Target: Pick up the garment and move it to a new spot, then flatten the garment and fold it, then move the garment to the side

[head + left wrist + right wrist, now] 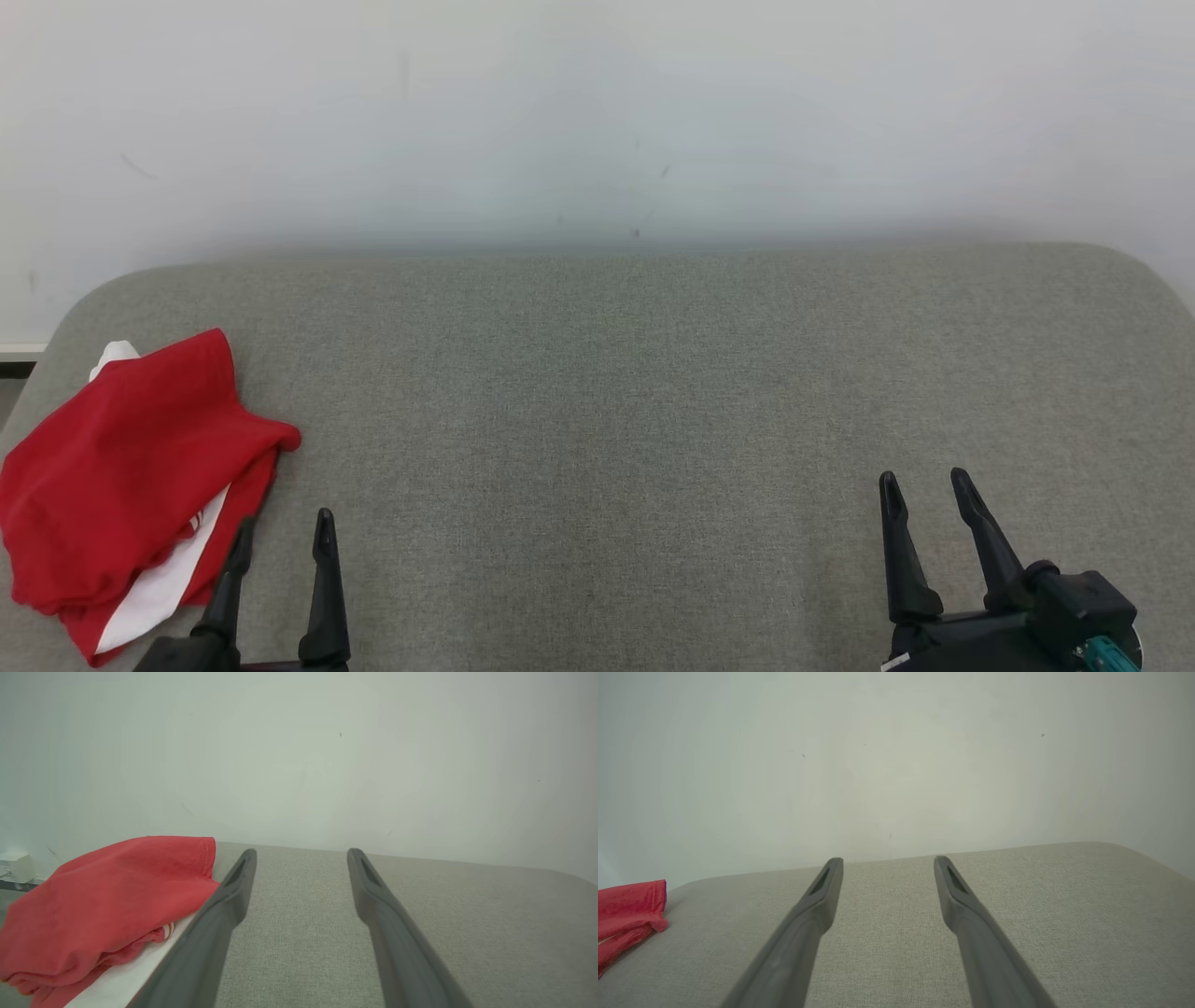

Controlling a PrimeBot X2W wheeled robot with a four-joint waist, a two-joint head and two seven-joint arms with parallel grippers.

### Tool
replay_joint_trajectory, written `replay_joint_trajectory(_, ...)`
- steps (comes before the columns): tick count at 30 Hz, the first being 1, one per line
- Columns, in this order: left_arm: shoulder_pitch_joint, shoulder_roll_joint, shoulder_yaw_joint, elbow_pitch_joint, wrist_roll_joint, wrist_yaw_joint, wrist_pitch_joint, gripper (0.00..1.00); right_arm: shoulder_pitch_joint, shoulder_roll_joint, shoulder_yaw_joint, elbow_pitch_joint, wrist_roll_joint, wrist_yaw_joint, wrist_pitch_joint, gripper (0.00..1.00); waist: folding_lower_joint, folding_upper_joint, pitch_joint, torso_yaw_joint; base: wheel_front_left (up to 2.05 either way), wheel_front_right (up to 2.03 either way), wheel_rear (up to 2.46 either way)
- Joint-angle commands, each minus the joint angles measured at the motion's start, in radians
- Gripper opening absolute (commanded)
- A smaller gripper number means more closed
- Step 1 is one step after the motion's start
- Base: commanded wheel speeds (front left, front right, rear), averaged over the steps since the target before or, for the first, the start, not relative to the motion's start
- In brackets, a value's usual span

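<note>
A red garment (121,476) with white parts lies crumpled in a heap at the near left of the grey padded table (635,392). My left gripper (285,527) stands open just to its right, the left finger close to the cloth's edge, nothing between the fingers. In the left wrist view the garment (107,905) lies left of the open left gripper (301,855). My right gripper (924,485) is open over bare fabric at the near right, far from the garment. The right wrist view has the open right gripper (888,862) and the garment (626,914) at its far left edge.
A pale wall (597,121) rises right behind the table's far edge. The table's corners are rounded. A small white box (16,865) sits by the wall beyond the garment in the left wrist view.
</note>
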Motion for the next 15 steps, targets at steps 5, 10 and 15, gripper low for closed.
replay_joint_trajectory(5,0.014,0.001,0.004,0.002,0.039,-0.012,-0.019,1.00,0.016,-0.003,-0.013,-0.004,-0.031,0.003,-0.018,1.00,0.0000,-0.0001,-0.003,0.001,0.00,0.00,0.00)
replay_joint_trajectory(10,0.024,0.001,0.007,-0.002,0.070,-0.014,-0.027,1.00,0.024,-0.002,-0.021,-0.002,-0.052,0.003,-0.025,1.00,0.0000,-0.0001,-0.005,0.002,0.00,0.00,0.00)
replay_joint_trajectory(15,0.021,0.000,0.011,0.001,0.060,-0.017,-0.025,1.00,0.025,-0.001,-0.033,0.009,-0.040,0.003,-0.019,1.00,0.0000,-0.0001,-0.003,0.005,0.00,0.00,0.00)
